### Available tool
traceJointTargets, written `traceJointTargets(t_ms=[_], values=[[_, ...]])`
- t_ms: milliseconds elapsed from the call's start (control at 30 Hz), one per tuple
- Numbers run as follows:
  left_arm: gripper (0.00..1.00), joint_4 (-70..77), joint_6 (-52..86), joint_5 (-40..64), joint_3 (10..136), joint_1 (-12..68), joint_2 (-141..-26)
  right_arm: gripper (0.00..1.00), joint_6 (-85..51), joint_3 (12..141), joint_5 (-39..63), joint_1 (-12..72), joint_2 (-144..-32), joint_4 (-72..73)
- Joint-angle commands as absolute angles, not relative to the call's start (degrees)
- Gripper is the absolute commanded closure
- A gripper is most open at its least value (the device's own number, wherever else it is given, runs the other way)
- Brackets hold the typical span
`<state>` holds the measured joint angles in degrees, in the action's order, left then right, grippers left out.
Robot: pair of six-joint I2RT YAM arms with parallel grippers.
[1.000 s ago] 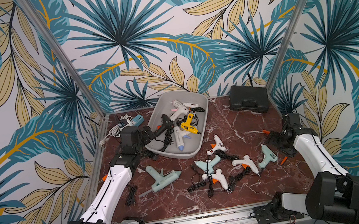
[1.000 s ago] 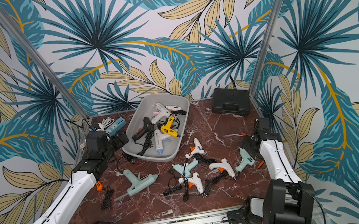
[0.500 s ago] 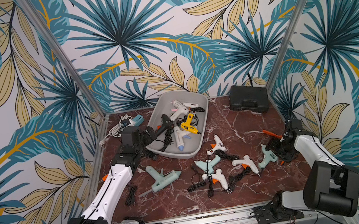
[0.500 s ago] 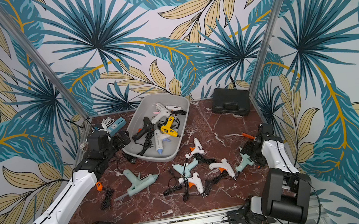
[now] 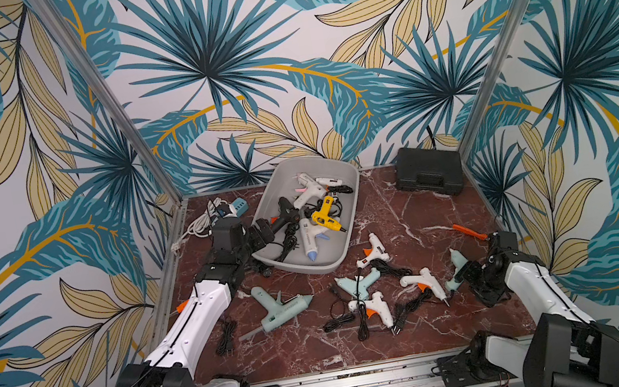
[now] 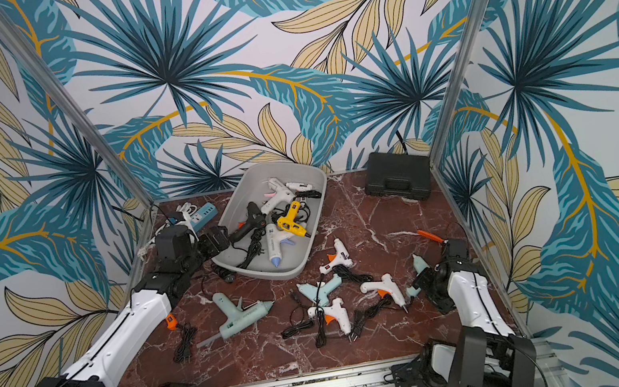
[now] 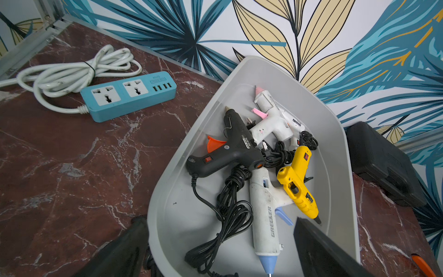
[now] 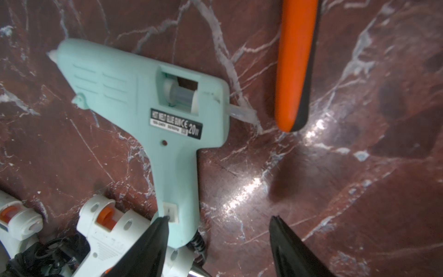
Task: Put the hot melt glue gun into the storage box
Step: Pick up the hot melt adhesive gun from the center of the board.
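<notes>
Red marble table [image 5: 407, 208] carries storage box [image 5: 327, 264], black case [image 5: 428, 169], power strip [image 5: 236, 206], scattered glue guns [image 5: 282, 310].

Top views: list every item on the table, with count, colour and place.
box: one, light grey, far middle
guns in box: five; black, yellow, three white
guns on table: six, in front of the box; three mint, three white
tool: one, orange, right of the guns
case: one, black, far right corner
power strip: one, blue with white cord, far left corner
table: one, red-brown marble
left gripper: one, black, open, one finger over the box and one over the table
right gripper: one, black, open, at the rightmost mint gun's handle
</notes>
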<state>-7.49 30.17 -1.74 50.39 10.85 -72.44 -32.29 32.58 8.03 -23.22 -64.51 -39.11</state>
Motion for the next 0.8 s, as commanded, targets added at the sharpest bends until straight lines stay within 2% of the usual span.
traceJointTargets(t_ms=[0, 167, 467, 633, 767], values=[[0.00, -5.64, 29.45, -0.29, 50.63, 10.42, -72.60, 0.30, -35.45, 31.73, 8.92, -21.42, -64.56, -35.53], [0.00, -5.33, 29.79, 0.08, 50.49, 10.39, -72.93, 0.31, -37.66, 32.63, 8.49, -17.31, -67.30, -32.08], [0.00, -6.01, 29.45, -0.67, 50.50, 10.46, -72.42, 0.42, -41.21, 35.76, 3.22, -11.00, -76.94, -27.15], [0.00, -6.26, 29.45, -1.13, 50.62, 10.46, -72.07, 0.57, -41.06, 36.97, 1.38, -10.56, -80.86, -25.40], [0.00, -6.41, 29.52, -1.23, 51.04, 10.45, -72.11, 0.74, -39.81, 38.51, -0.08, -9.92, -82.76, -25.46]])
